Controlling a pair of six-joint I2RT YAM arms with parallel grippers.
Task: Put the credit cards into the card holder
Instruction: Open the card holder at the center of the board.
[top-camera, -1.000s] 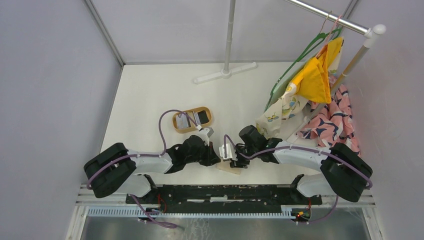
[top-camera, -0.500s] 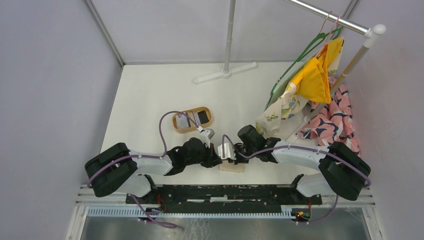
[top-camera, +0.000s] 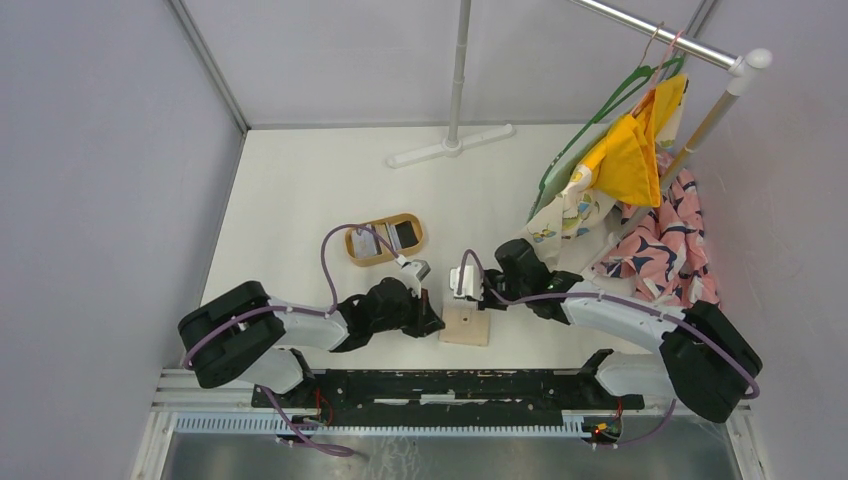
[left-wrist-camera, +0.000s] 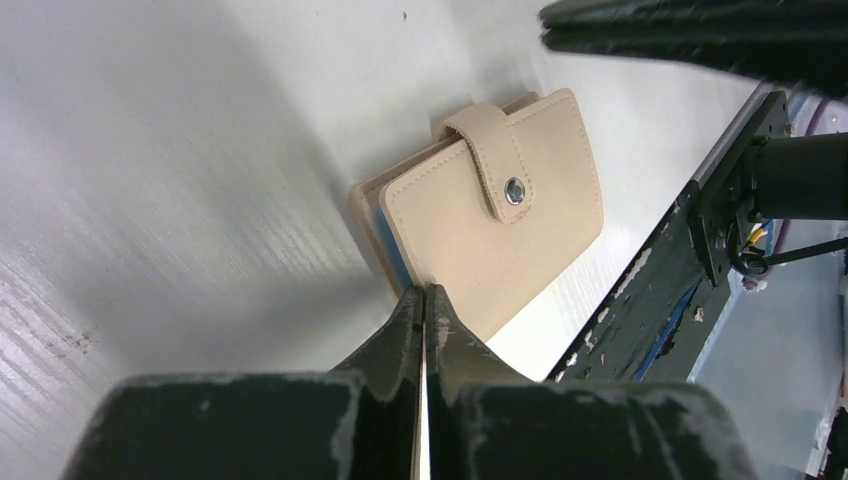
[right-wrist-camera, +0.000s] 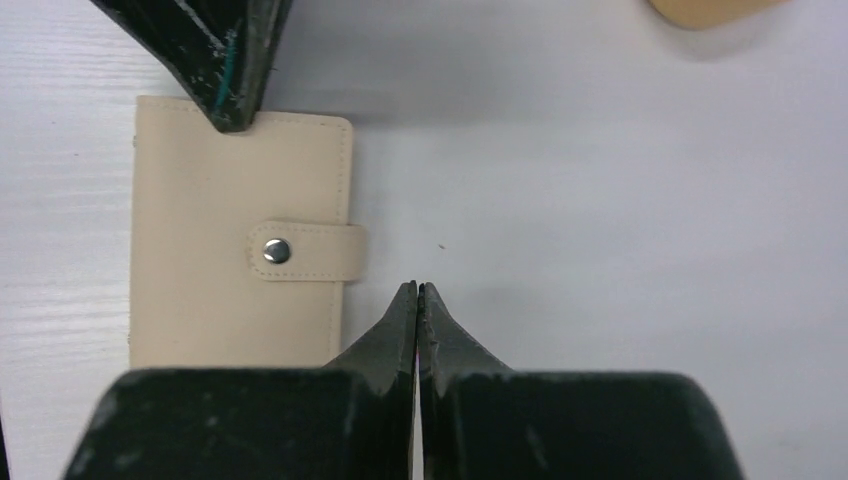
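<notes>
One card holder (left-wrist-camera: 480, 230): laid flat on the table (top-camera: 300, 200) near its front edge, between the two grippers; folded shut, strap (left-wrist-camera: 495, 150) snapped down.
Credit cards (top-camera: 367, 241): two made out, one grey striped and one black, in the oval wooden tray (top-camera: 352, 243), a short way behind the holder and to its left.
Step in hand (judged): the holder is to be opened before any card is fetched.
How done well: the body should be pinned flat at one edge. The strap's free end should be lifted from below, so that the snap pops without the holder sliding.
Left gripper (left-wrist-camera: 424, 300): pressed shut, nothing held; tips at the holder's edge, contact likely but not confirmed.
Right gripper (right-wrist-camera: 417, 292): closed tight, empty; tips just beside the strap's end, over bare table.
Left arm (top-camera: 300, 325): stretched low toward centre.
Right arm (top-camera: 620, 310): reached in from the right, wrist beyond the holder's far side.
</notes>
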